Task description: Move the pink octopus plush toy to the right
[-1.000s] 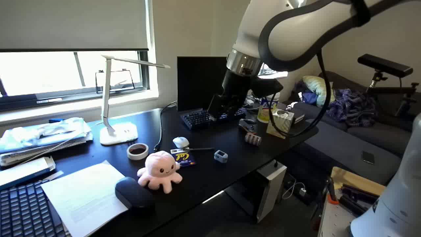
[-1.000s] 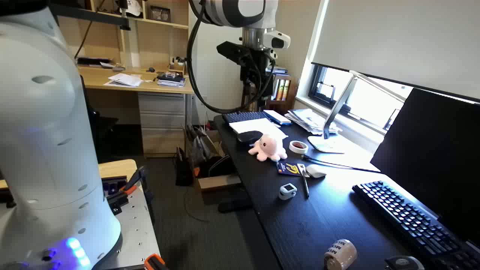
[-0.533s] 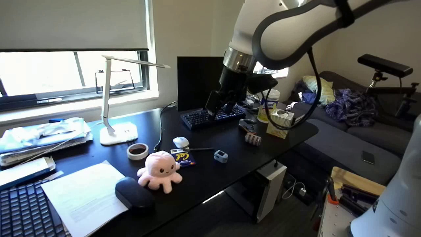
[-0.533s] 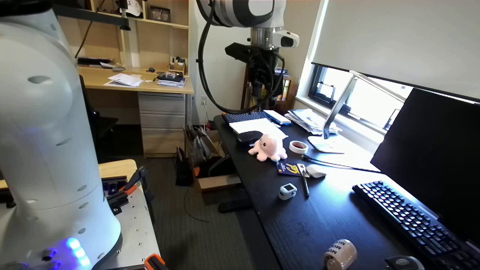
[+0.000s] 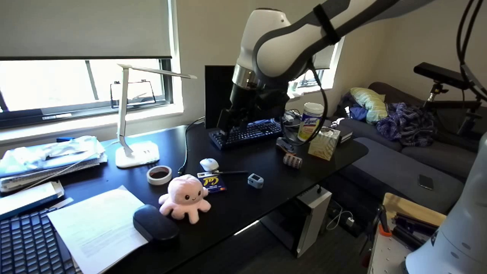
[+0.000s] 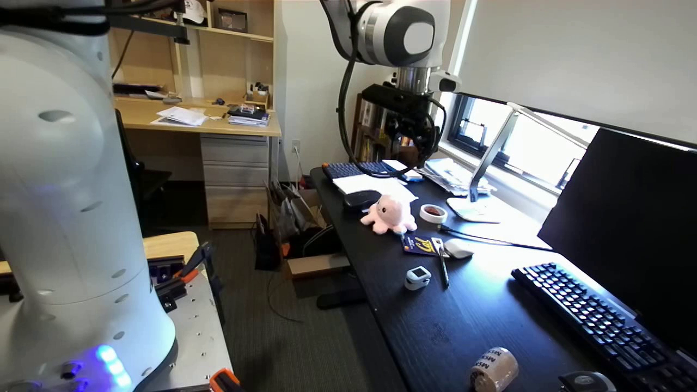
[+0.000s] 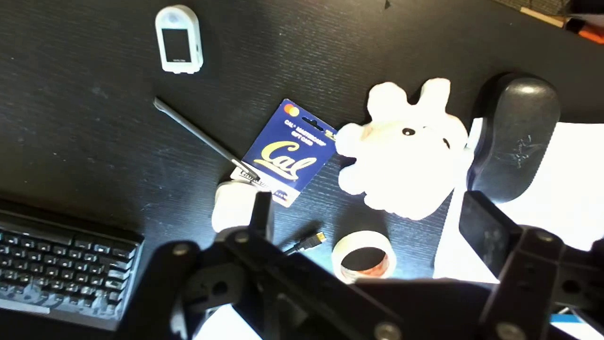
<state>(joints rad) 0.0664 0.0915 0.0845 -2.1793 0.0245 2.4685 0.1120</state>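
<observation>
Above the desk (image 5: 247, 159), wide-spread pincer (image 7: 371, 223).

The black desk (image 5: 236, 207) carries the pink octopus plush toy (image 5: 185, 195), upright, with a dark case (image 5: 154, 222) on one side and a blue Cal card (image 7: 290, 151) on the other. Near them lie a tape roll (image 5: 159, 182), a white mouse (image 5: 209, 164) and a white device with a screen (image 5: 255, 182) — farther along, a keyboard (image 6: 588, 316) and a beige roll (image 6: 494, 370).
</observation>
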